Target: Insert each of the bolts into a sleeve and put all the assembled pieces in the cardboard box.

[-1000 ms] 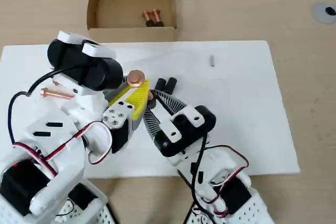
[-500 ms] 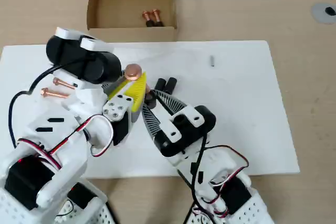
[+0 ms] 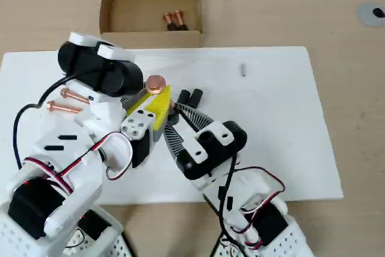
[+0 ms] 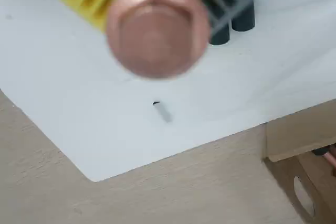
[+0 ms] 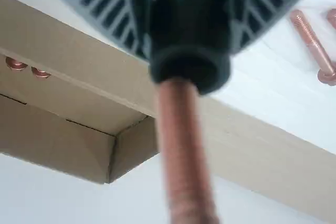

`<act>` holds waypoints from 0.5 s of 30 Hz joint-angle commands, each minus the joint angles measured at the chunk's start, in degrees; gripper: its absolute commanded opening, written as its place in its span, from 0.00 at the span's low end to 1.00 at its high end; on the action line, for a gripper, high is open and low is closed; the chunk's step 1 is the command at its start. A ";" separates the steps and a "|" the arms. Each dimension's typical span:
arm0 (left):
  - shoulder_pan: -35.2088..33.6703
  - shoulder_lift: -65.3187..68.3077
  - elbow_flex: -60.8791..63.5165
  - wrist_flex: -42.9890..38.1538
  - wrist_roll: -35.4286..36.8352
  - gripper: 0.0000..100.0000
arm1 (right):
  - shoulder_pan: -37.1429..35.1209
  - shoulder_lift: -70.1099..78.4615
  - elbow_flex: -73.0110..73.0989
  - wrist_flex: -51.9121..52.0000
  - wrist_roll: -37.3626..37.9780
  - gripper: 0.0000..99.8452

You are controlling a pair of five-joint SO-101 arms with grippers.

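**Desk:** Starting with the big stuff?

**Photo:** On the table (image 3: 361, 88), a white mat (image 3: 271, 148). Beyond its far edge, the box (image 3: 108, 4), open, with two finished pieces (image 3: 178, 17) lying inside.

**Desk:** And the arms?

**Photo:** Meeting over the middle of the mat. In the left gripper (image 3: 157, 95), clamped tight, a bolt (image 3: 156, 85), head facing up toward the overhead camera. In the right gripper (image 3: 175, 112), closed around it, a black sleeve (image 5: 190, 30), bore turned toward the bolt's shaft. From the right wrist, shaft tip right at the sleeve's mouth. Hard to tell whether inside or just touching.

**Desk:** Left to do?

**Photo:** Two spare sleeves (image 3: 183, 95) just beside the grippers. Two loose bolts (image 3: 63, 108) on the mat near the left arm.

**Desk:** Risks from here?

**Photo:** Misalignment first, probably. With shaft and bore slightly off axis, likely to jam at the rim or twist the sleeve askew in its grip. Could also slip out of either hold under the push, then roll across the mat. Tight quarters, too, so easy to knock the spare sleeves away with a passing finger.
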 commanded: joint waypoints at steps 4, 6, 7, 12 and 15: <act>0.97 -0.22 -0.35 -1.14 0.09 0.00 | 0.66 -8.40 -0.57 -1.49 0.26 0.01; 0.97 -0.22 -0.35 -0.88 0.18 0.00 | 0.66 -8.40 -0.57 -1.49 0.26 0.01; 0.97 -0.13 -0.53 -0.09 0.09 0.00 | 0.66 -8.40 -0.57 -1.49 0.26 0.01; 0.62 -0.22 -0.35 1.49 0.09 0.00 | 0.66 -8.40 -0.40 -1.49 0.26 0.01; 0.53 -0.22 -0.26 1.67 0.18 0.00 | 0.66 -8.40 -0.31 -1.49 0.26 0.01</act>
